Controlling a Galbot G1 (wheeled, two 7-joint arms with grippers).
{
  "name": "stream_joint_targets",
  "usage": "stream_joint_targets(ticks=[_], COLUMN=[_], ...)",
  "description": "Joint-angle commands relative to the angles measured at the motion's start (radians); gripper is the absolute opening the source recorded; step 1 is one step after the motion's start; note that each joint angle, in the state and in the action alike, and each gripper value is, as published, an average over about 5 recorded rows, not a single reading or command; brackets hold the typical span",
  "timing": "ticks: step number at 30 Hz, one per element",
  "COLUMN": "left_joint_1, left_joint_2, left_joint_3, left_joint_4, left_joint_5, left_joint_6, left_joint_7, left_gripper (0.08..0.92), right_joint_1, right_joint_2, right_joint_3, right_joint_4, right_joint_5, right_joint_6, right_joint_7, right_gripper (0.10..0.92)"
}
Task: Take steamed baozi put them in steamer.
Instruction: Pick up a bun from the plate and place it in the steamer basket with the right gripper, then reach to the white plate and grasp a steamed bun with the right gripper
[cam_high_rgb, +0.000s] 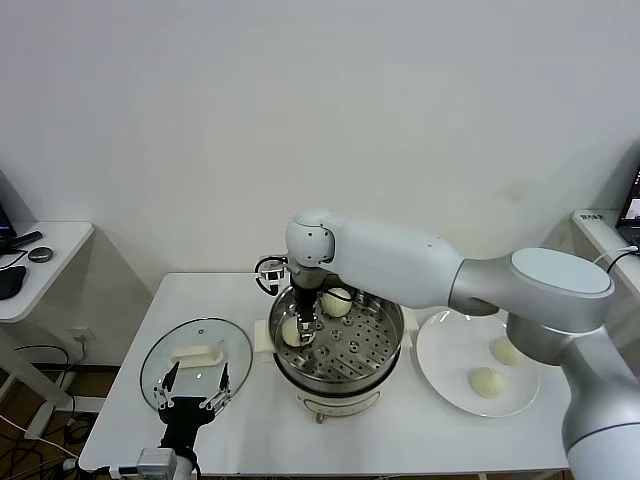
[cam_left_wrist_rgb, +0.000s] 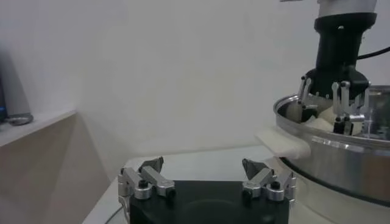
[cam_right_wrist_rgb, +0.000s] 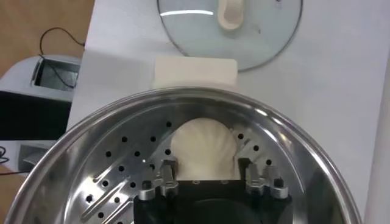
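The steamer (cam_high_rgb: 385, 365) stands at the table's middle, a shiny steel pot with a perforated tray (cam_right_wrist_rgb: 122, 176). My right gripper (cam_high_rgb: 305, 335) reaches down into its left side. Its fingers stand open on either side of a pleated white baozi (cam_right_wrist_rgb: 203, 146) that rests on the tray. A second baozi (cam_high_rgb: 337, 301) lies at the back of the tray. Two more baozi (cam_high_rgb: 505, 351) (cam_high_rgb: 486, 381) sit on the white plate (cam_high_rgb: 440, 380) to the right. My left gripper (cam_high_rgb: 190, 400) hovers open and empty over the glass lid (cam_high_rgb: 196, 360), left of the steamer.
The glass lid (cam_right_wrist_rgb: 231, 24) with its white handle lies flat on the table beside the steamer's white side handle (cam_right_wrist_rgb: 194, 72). A low side table (cam_high_rgb: 45, 260) with dark objects stands beyond the table's left edge. The wall is close behind.
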Motion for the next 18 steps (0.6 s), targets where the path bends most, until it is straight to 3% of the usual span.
stream_joint_targets(ticks=[1,5,18], left_joint_1=[-0.002,-0.003,0.012], left_joint_2=[-0.002,-0.003,-0.01], left_joint_3=[0.0,0.0,0.0], left_joint_4=[-0.002,-0.007,-0.017], left_joint_5=[0.0,0.002,0.01], left_joint_6=[0.001,0.004,0.009], left_joint_7=[-0.001,0.002,0.006], left_gripper=[0.823,0.823,0.823], right_joint_1=[0.003,0.023,0.11], right_joint_2=[-0.023,-0.085,-0.616], right_joint_3=[0.013,0.055,0.206], right_joint_4=[0.023,0.083,0.363], right_joint_5=[-0.015,-0.009,0.086], right_joint_6=[-0.003,-0.003,-0.003], right_joint_7=[0.008,0.007,0.015], right_gripper=[0.73,0.809,0.823])
